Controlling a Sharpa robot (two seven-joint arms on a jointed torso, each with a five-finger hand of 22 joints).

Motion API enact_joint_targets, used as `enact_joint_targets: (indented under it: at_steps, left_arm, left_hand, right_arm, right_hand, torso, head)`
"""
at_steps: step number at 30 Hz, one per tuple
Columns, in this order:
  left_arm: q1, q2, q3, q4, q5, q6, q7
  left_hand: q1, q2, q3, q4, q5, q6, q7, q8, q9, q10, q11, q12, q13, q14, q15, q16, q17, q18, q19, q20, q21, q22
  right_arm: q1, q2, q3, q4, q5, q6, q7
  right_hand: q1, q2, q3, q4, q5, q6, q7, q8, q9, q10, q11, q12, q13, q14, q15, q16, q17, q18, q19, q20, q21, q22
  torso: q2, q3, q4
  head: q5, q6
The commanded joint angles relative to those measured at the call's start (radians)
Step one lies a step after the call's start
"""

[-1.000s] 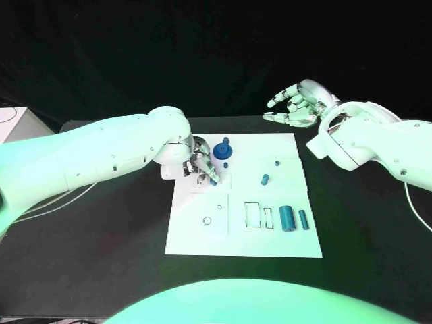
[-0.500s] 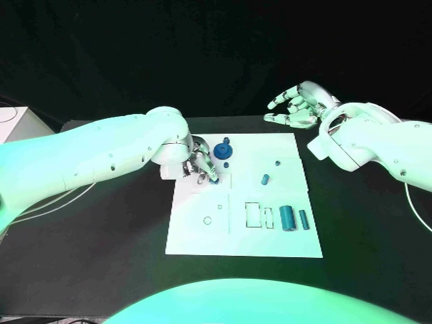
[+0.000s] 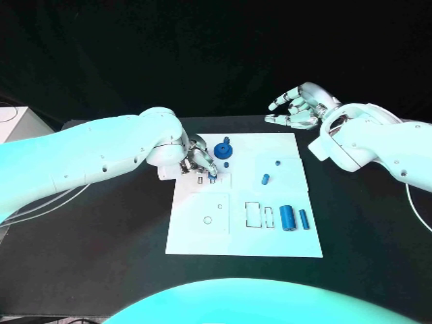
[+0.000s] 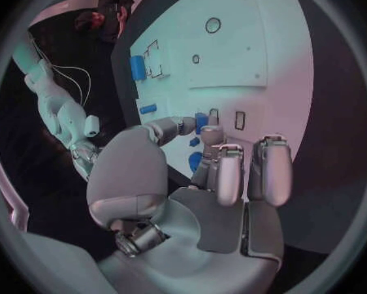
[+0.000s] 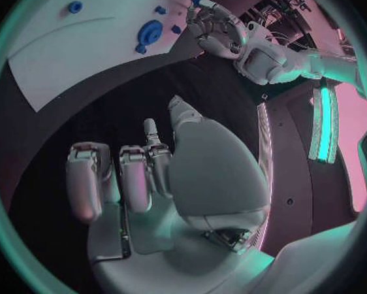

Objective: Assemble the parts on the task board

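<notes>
Your left hand [image 3: 200, 160] worked at the far left corner of the white rectangular task board [image 3: 245, 239], pinching a small blue peg [image 4: 202, 122] between thumb and fingertip. I judged this a narrow grip suited to seating it in a slot. The peg's long axis appeared roughly upright to the board, though I could not confirm it. Your right hand [image 3: 295, 106] hovered beyond the board's far right corner, fingers loosely spread, holding nothing. Two blue cylinders [image 3: 294, 218] lay near the board's right edge, long axes running near to far.

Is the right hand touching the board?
Apart. The head view shows the right hand raised beyond the far edge of the board, with dark background between them.
</notes>
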Motion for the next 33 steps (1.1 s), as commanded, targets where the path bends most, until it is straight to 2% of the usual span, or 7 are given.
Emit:
enact_joint_targets:
  at_steps: [1,4,14,25,33]
  left_arm:
    - [0.000,-0.004,0.000,0.010,-0.030,-0.055,0.025]
    - [0.000,-0.007,0.000,0.015,-0.053,-0.062,0.026]
    - [-0.002,0.003,-0.003,0.013,-0.080,-0.062,0.016]
    - [-0.004,0.008,-0.024,0.011,-0.087,-0.048,0.003]
    - [-0.005,0.005,-0.030,0.012,-0.087,-0.030,-0.009]
  left_hand:
    - [-0.008,0.002,0.133,-0.140,0.012,0.048,-0.037,0.006,0.167,0.013,-0.006,0.009,0.011,0.094,-0.008,0.002,0.234,-0.011,0.007,-0.001,0.007,0.058]
    - [-0.016,0.000,0.131,-0.138,0.019,0.056,-0.042,0.012,0.173,0.032,-0.011,0.025,0.032,0.095,-0.012,0.004,0.237,-0.012,0.009,-0.004,0.007,0.060]
    - [-0.025,0.000,0.128,-0.134,0.020,0.064,-0.049,0.018,0.179,0.050,-0.016,0.036,0.045,0.097,-0.017,0.007,0.242,-0.013,0.013,-0.007,0.010,0.066]
    - [-0.039,0.007,0.120,-0.123,0.017,0.084,-0.063,0.033,0.191,0.088,-0.029,0.062,0.082,0.100,-0.026,0.012,0.251,-0.016,0.023,-0.015,0.014,0.078]
    - [-0.043,0.013,0.117,-0.118,0.016,0.092,-0.069,0.037,0.194,0.100,-0.033,0.068,0.091,0.104,-0.030,0.020,0.263,-0.018,0.028,-0.019,0.017,0.085]
  right_arm:
    - [-0.001,-0.002,0.000,0.000,-0.007,0.014,0.003]
    - [-0.001,-0.003,0.000,0.000,-0.007,0.014,0.003]
    - [-0.002,-0.003,0.000,0.000,-0.007,0.014,0.003]
    - [-0.003,-0.003,0.000,0.000,-0.007,0.014,0.003]
    - [-0.003,-0.003,0.000,-0.001,-0.007,0.015,0.002]
  right_hand:
    - [-0.008,0.003,0.002,0.004,0.003,-0.005,0.000,0.005,0.001,0.026,0.008,-0.005,0.184,0.079,0.004,-0.001,0.163,0.020,0.056,0.005,-0.005,0.186]
    - [-0.008,0.003,0.002,0.004,0.003,-0.005,0.000,0.005,0.001,0.026,0.008,-0.005,0.184,0.079,0.004,-0.001,0.163,0.020,0.056,0.005,-0.005,0.186]
    - [-0.010,0.004,0.002,0.005,0.003,-0.005,0.001,0.005,0.001,0.026,0.008,-0.005,0.184,0.079,0.004,-0.001,0.163,0.020,0.056,0.005,-0.005,0.187]
    - [-0.012,0.004,0.003,0.004,0.005,-0.006,0.000,0.006,0.001,0.025,0.008,-0.006,0.183,0.079,0.004,-0.002,0.161,0.020,0.056,0.005,-0.006,0.186]
    - [-0.012,0.004,0.003,0.004,0.005,-0.006,0.000,0.006,0.001,0.025,0.008,-0.006,0.183,0.079,0.004,-0.002,0.161,0.020,0.056,0.005,-0.006,0.186]
  torso:
    - [0.000,-0.0007,-0.0006]
    - [0.001,-0.0004,-0.0007]
    - [0.001,-0.0004,-0.0009]
    - [0.001,0.0000,-0.0015]
    - [0.001,0.0003,-0.0002]
  head:
    - [0.001,-0.002]
    - [0.002,-0.003]
    - [0.004,-0.004]
    - [0.005,-0.004]
    - [0.006,-0.004]
